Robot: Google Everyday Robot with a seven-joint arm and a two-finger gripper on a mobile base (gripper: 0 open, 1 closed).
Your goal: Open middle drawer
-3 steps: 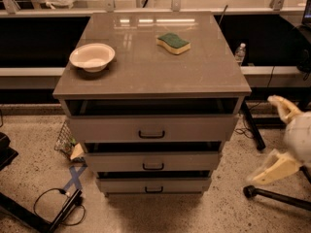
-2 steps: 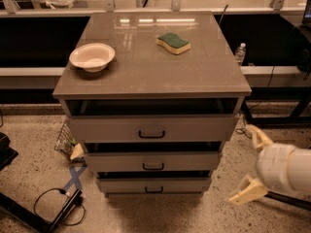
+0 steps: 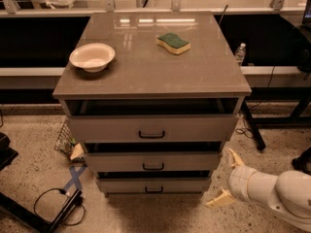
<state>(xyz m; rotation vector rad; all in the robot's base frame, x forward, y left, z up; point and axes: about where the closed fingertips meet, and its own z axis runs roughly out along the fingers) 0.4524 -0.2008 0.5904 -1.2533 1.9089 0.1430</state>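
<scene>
Gripper (image 3: 227, 178) is down low at the right, fingers (image 3: 235, 158) spread wide open, holding nothing. The middle drawer (image 3: 194, 160) is just left of the fingertips, not touching, and is the second front in a stack of three. Its long axis runs left-right, with the flat front and black handle (image 3: 153, 167) facing the camera.

Up and left of the fingers, a white bowl (image 3: 92, 57) and a green sponge (image 3: 173, 42) sit on the cabinet top (image 3: 146, 76). A water bottle (image 3: 240, 53) stands to the right of them, behind the cabinet.

The drawer's inside is hidden under the top drawer (image 3: 194, 128). The arm is cut off at the right edge.
</scene>
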